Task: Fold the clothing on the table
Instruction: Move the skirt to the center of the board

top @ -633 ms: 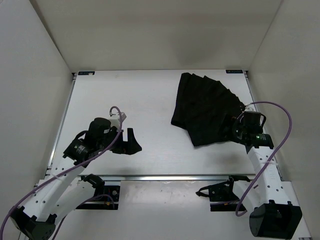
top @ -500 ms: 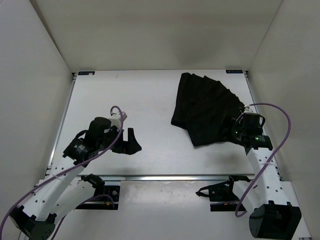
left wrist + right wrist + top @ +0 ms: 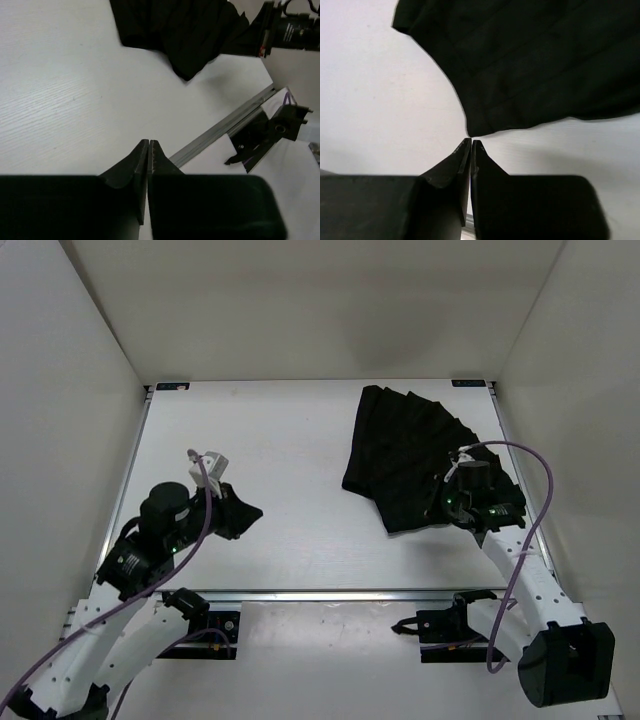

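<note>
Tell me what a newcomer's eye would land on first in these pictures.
The black pleated garment, fanned out on the far right part of the white table, stands out most. The right gripper sits shut with its tips right at the garment's near hem, holding nothing. The left gripper hangs shut over bare tabletop on the left.

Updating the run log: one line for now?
clothing: spread on table, right side | left gripper: shut, empty | right gripper: shut, empty, at clothing's near edge
</note>
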